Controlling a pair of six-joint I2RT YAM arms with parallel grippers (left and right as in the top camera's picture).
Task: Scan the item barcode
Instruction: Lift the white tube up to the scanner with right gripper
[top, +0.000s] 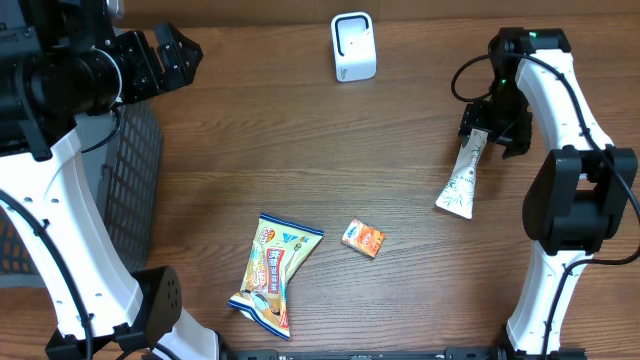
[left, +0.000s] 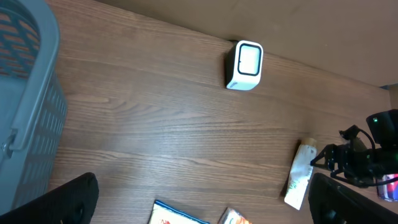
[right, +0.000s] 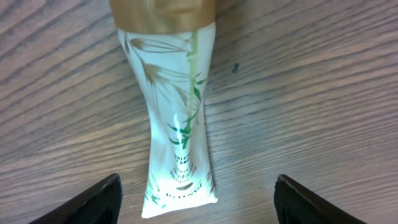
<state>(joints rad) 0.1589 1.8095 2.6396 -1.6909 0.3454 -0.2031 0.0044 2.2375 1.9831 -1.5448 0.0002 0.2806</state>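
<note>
- Right gripper first: jaws spread wide, holding nothing.
- From my right wrist view, the same gripper hangs over the tube, with one dark finger on each side and bare wood between each finger and the tube.
- That tube, white with a green leaf print and a tan end, lies flat on the table, well to the right of the scanner and nearer my base than it.
- Left gripper hangs well to the left of the scanner, jaws wide apart, nothing between them.
- My left wrist view shows the scanner standing upright, its white face turned toward the camera.
- A snack packet and a small orange box lie flat, far nearer my base than the scanner, the box almost straight below it, the packet a little to the left.
- A grey basket sits far left of the scanner.
</note>
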